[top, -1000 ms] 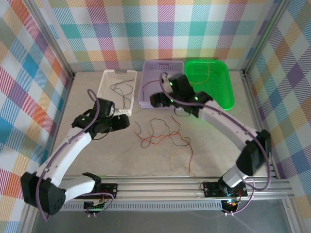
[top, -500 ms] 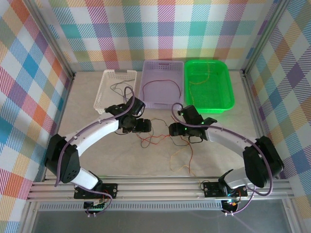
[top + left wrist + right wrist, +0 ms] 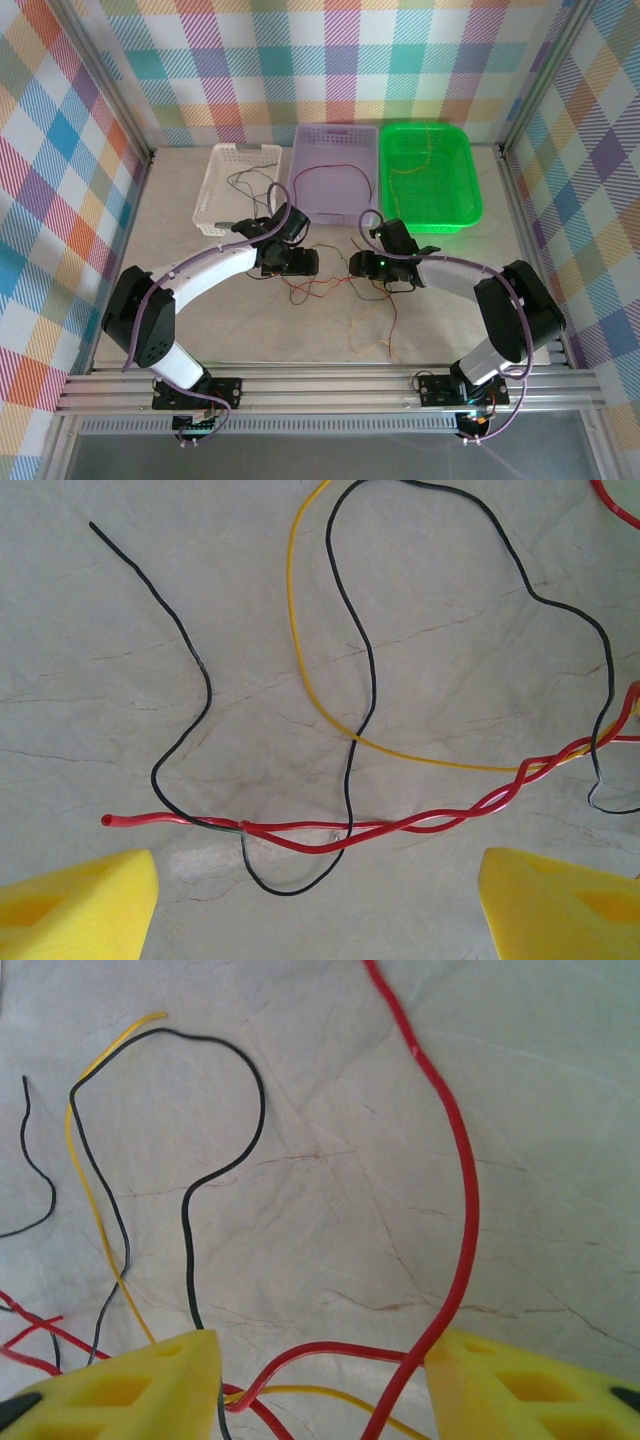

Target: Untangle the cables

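a few cables [image 3: 335, 167] sit in baskets [image 3: 206, 195] — worktop [image 3: 250, 330] tangle [image 3: 325, 290] unsolved; left tool [image 3: 318, 880] spread, right tool [image 3: 320, 1370] spread astride strands [image 3: 465, 1190].

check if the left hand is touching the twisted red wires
Apart. The left wrist view shows both fingers of the left hand clear of the twisted red wires, with bare table between.

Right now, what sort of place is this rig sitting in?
Probably a lab robot test cell, not a home: two arms bolted to an aluminium rail, checked walls closing it in on three sides, and three plastic baskets beside loose wires.
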Tool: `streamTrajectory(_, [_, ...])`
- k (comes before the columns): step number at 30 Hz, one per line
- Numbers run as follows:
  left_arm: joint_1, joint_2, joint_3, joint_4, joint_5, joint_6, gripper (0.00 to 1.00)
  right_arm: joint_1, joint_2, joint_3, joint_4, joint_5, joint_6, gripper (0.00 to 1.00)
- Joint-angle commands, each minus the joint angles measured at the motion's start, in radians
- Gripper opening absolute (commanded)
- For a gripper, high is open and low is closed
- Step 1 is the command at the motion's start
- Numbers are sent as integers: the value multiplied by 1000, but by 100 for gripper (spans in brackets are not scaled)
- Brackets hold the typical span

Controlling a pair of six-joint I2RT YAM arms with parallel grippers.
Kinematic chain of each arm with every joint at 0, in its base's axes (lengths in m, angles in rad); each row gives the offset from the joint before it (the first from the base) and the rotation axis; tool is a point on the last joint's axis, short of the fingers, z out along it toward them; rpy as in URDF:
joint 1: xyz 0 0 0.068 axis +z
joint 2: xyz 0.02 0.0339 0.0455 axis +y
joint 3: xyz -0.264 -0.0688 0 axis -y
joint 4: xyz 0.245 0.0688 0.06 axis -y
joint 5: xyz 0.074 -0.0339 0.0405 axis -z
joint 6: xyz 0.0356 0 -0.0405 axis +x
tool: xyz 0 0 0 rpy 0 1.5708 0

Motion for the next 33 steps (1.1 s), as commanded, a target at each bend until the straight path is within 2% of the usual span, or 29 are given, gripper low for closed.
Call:
streamTrajectory(1, [-18,-8,-19,30,-12,-22,83,-10,14,8,66,-42,46,45])
streamTrajectory(3, [-21,-12,-23,33,-12,-22,83,-13,9,12,61,-34,52,33])
streamTrajectory(7, [-24,-41,-43,43,-18,-25,83,-13,-51,35,15,3,35,0])
streamTrajectory(14, [-29,-79,-81,83,3,-40,83,-13,-231,136,-112,12,-67,0])
streamTrajectory(19, [-36,-115,-102,137,39,-54,83,-13,-330,199,-115,-97,-107,0])
streamTrajectory(21, [-38,-121,-101,142,40,-53,83,-11,-340,240,-127,-154,-125,0])
streamTrajectory(25, [-39,-165,-126,185,55,-58,83,33,-337,362,-259,-70,-229,0])
streamTrajectory(31, [-39,-258,-185,267,94,-40,84,34,-355,447,-280,-105,-289,0])
streamTrajectory(33, [-40,-313,-224,304,90,-39,84,45,-353,473,-310,-77,-329,0])
